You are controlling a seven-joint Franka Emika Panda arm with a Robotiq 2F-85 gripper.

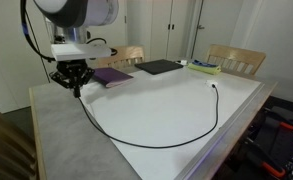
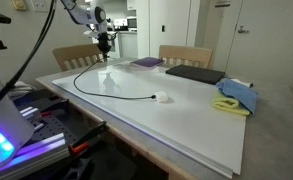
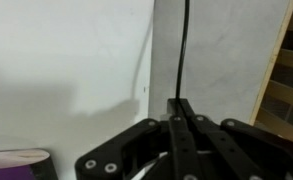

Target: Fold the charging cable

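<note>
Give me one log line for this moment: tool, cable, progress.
tool: shut on cable end, near book | cable: open loop on table | plug: free, far end | fold: not done

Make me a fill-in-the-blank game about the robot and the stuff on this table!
1. The fingers are shut on one end of the charging cable, whose cord is ____.
2. The small plug at the cable's free end is ____.
3. The book lying near the fingers is ____.
4. The crumpled cloth at the table's far side is mostly ____.

Missing words: black, white, purple, blue.
</note>
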